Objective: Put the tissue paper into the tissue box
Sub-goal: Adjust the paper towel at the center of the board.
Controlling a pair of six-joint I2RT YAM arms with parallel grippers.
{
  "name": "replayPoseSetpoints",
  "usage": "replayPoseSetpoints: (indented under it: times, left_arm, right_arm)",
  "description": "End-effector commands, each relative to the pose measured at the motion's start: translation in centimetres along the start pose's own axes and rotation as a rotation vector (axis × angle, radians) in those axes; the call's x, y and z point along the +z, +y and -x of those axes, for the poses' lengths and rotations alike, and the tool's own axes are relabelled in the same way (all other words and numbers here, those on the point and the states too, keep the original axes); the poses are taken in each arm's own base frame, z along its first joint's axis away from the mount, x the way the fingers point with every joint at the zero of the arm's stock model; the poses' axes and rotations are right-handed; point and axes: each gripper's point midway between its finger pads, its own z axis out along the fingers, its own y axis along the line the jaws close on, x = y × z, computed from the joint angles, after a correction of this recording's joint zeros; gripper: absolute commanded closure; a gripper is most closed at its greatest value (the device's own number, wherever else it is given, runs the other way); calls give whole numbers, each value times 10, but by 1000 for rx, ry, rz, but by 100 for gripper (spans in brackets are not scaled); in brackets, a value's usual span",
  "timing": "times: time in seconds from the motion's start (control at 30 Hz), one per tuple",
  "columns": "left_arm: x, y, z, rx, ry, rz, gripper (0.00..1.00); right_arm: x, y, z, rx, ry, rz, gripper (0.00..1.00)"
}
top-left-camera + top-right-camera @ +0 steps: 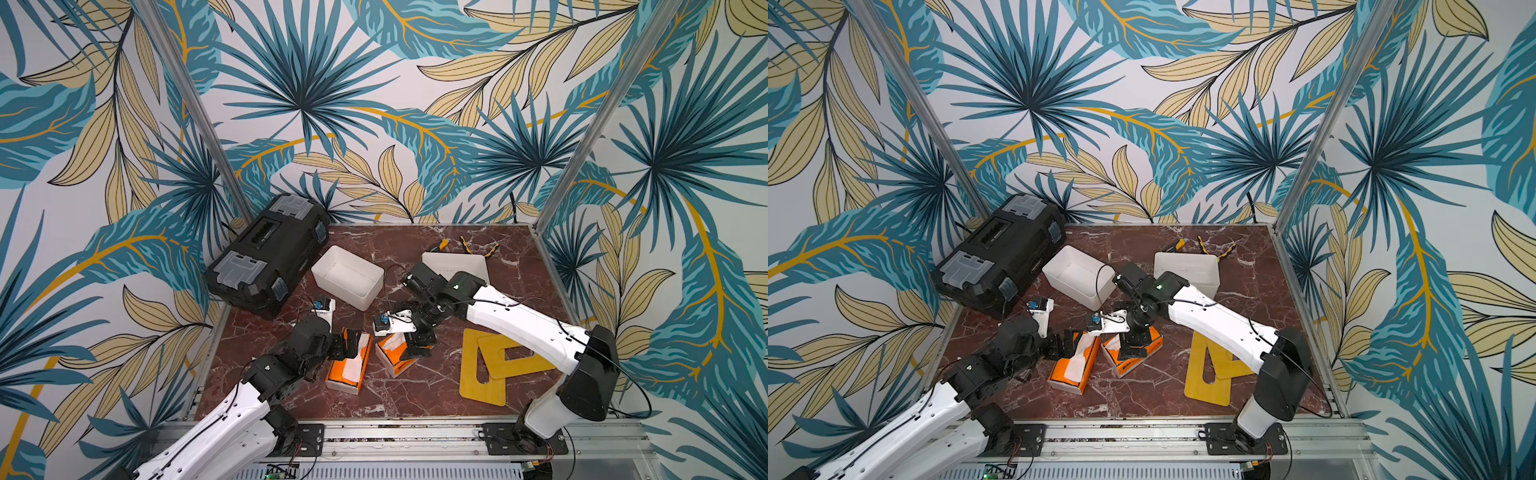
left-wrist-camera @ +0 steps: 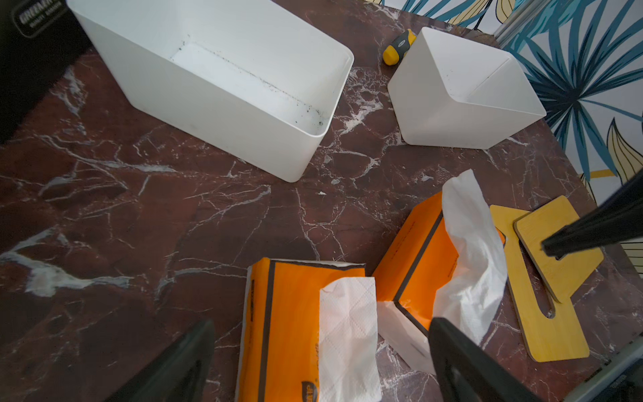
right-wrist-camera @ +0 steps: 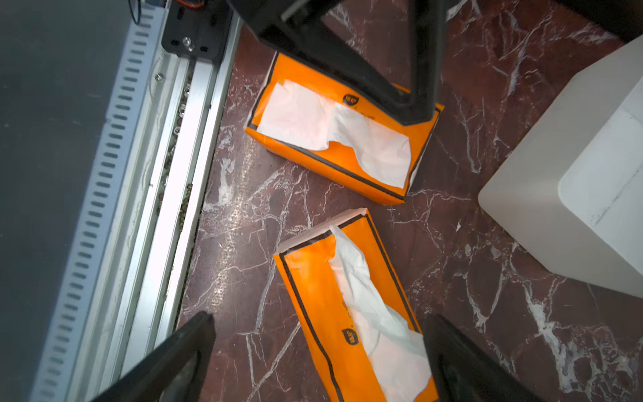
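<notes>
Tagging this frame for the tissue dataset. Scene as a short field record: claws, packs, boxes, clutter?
left claw: open, empty, over left tissue pack
right claw: open, empty, over right tissue pack
packs: orange, side by side on the table, white tissue poking out of each
boxes: left box and right box, white, open-topped, both look empty
lids: two slotted wooden lids, overlapping, at robot's right
toolbox: black, closed, back left
progress: neither pack boxed yet
</notes>
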Motion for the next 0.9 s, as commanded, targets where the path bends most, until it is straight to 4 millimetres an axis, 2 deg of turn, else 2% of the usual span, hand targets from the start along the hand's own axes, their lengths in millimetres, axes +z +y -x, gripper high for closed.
replayPoseSetpoints:
  times: [0.0,0.2,0.43,0.67,0.87]
  left_arm:
    - [11,-5,-12,-21,34,-22,0]
    - [24,-1,-27,53,63,89,0]
    - [21,13,-27,147,57,234,0]
    - [35,8,-48,147,153,210,0]
    - [48,-2,-69,103,241,158,0]
  right_arm:
    - [-8,5,1,-82,10,16,1]
    - [-7,8,-2,-44,16,18,0]
    - [-29,27,10,-31,-133,-40,0]
    - [-40,44,9,0,-158,-24,0]
    - [-41,48,4,8,-144,-29,1]
